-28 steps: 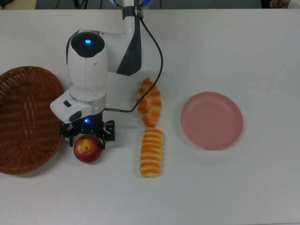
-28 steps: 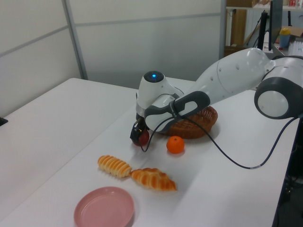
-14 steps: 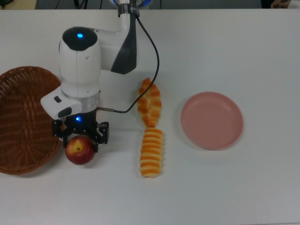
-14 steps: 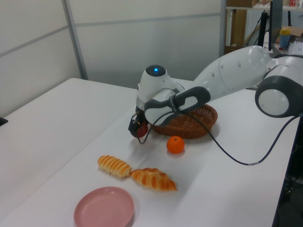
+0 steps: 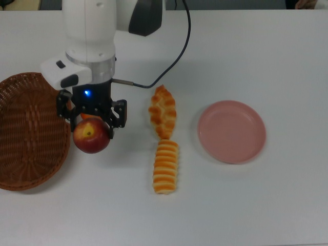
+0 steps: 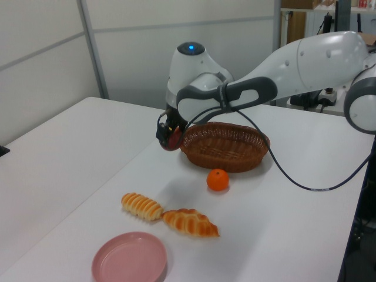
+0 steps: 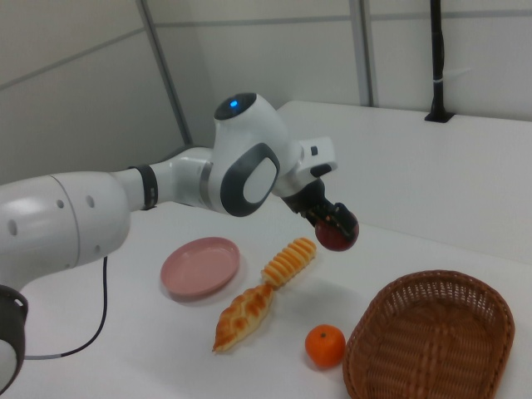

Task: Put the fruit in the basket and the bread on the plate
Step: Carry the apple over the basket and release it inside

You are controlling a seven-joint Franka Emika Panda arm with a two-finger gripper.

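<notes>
My gripper (image 5: 91, 124) is shut on the dark red apple (image 5: 91, 136) and holds it in the air, just off the right rim of the brown wicker basket (image 5: 31, 133) in the top view. The left view puts the apple (image 6: 172, 138) above the table beside the basket (image 6: 226, 147). The orange mandarin (image 6: 218, 180) lies on the table in front of the basket; the top view mostly hides it under my gripper. The braided pastry (image 5: 163, 111) and the ridged loaf (image 5: 166, 166) lie end to end in the middle. The pink plate (image 5: 231, 131) is on the top view's right, with nothing on it.
A black cable (image 5: 174, 61) loops from my wrist over the table toward the braided pastry. The white arm (image 6: 282, 76) reaches over the basket in the left view. White tabletop surrounds the plate.
The gripper has risen off the table with the apple in it, and has shifted a little toward the top view's upper edge. The pastries, mandarin, plate and basket have not moved.
</notes>
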